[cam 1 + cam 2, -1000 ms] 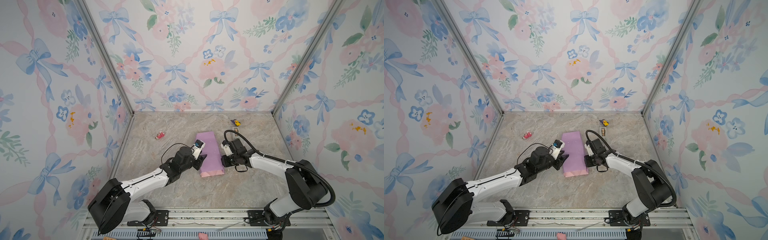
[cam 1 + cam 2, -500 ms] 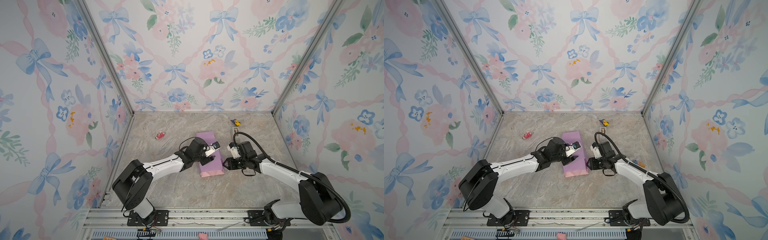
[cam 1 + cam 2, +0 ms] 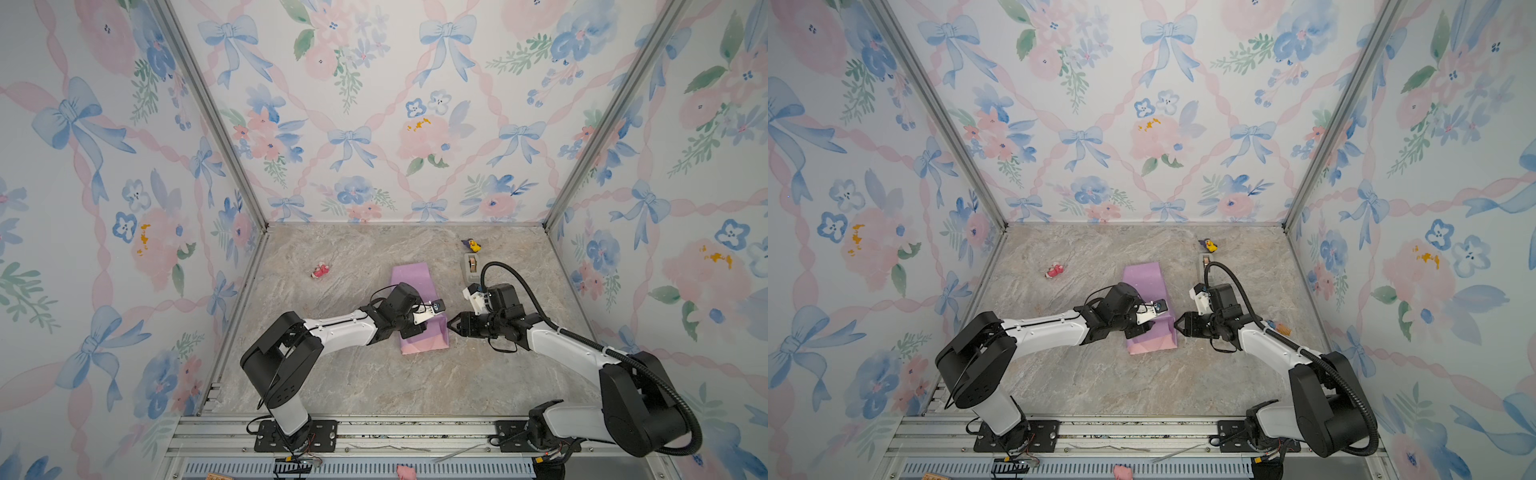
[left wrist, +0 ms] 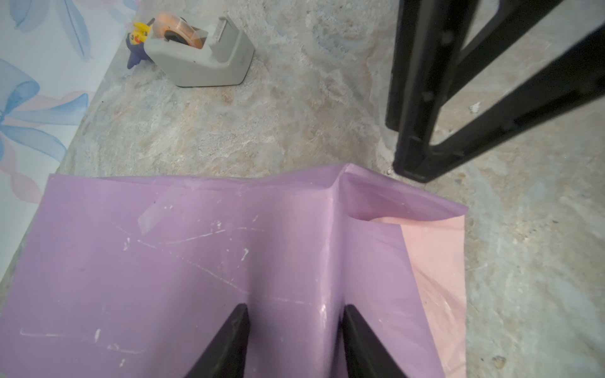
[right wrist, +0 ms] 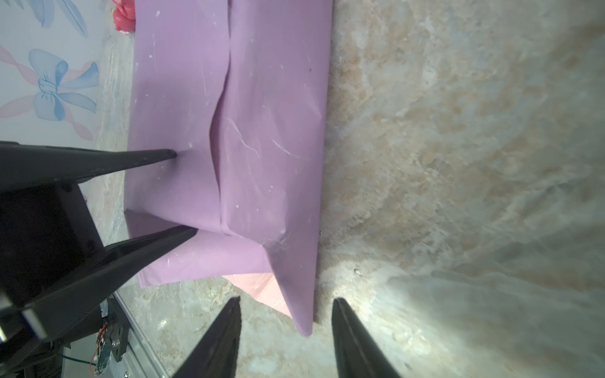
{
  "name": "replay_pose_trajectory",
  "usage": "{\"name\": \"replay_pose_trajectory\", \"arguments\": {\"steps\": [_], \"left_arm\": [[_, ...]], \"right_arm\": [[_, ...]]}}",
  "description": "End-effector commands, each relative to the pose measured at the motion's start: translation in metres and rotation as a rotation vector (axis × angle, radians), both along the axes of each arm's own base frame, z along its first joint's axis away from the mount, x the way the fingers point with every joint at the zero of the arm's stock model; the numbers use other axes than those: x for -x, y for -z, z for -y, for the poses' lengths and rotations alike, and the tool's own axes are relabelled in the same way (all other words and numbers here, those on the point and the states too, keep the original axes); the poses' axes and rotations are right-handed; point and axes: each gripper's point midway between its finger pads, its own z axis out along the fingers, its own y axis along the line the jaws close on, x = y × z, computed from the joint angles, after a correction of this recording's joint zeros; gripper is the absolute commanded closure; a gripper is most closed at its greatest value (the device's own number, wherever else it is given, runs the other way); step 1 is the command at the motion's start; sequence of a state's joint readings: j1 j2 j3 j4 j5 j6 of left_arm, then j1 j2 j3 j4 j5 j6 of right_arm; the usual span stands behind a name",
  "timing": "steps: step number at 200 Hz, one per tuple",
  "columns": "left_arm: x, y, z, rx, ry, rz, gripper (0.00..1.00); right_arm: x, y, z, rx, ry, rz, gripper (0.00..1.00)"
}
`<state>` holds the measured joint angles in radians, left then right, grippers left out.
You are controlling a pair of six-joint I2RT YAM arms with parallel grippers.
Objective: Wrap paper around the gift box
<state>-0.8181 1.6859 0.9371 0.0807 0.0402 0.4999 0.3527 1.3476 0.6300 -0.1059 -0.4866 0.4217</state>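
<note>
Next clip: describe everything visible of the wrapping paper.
The paper is a thin sheet, lilac outside, folded into a long parcel on the marble table, with one overlapping seam along its top. White scuffs mark it; its pale pink face shows at the loose near end. The left end effector, open, touches it; the right end effector hovers beside it.
</note>
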Motion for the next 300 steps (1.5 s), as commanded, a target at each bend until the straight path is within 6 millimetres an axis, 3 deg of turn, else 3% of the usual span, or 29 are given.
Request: {"name": "replay_pose_trajectory", "arguments": {"steps": [1, 46, 97, 128, 215, 300], "left_arm": [[0.0, 0.024, -0.01, -0.096, -0.018, -0.01, 0.55], [0.0, 0.033, -0.013, -0.154, -0.026, 0.024, 0.58], [0.001, 0.035, -0.014, -0.163, -0.034, 0.05, 0.6], [0.002, 0.033, -0.013, -0.152, -0.031, 0.058, 0.6], [0.005, 0.03, -0.008, -0.118, -0.019, 0.061, 0.6], [0.004, 0.029, -0.009, -0.108, -0.025, 0.066, 0.6]], "right_arm": [[-0.004, 0.004, -0.003, -0.031, 0.035, -0.007, 0.53], [-0.009, 0.012, -0.005, -0.024, 0.063, -0.007, 0.55], [-0.001, 0.015, -0.029, -0.041, 0.003, 0.011, 0.63], [-0.001, 0.015, -0.043, -0.055, -0.009, 0.034, 0.63], [-0.006, 0.032, -0.054, -0.036, -0.003, 0.047, 0.64], [-0.02, 0.031, -0.068, -0.103, 0.005, 0.095, 0.63]]}}
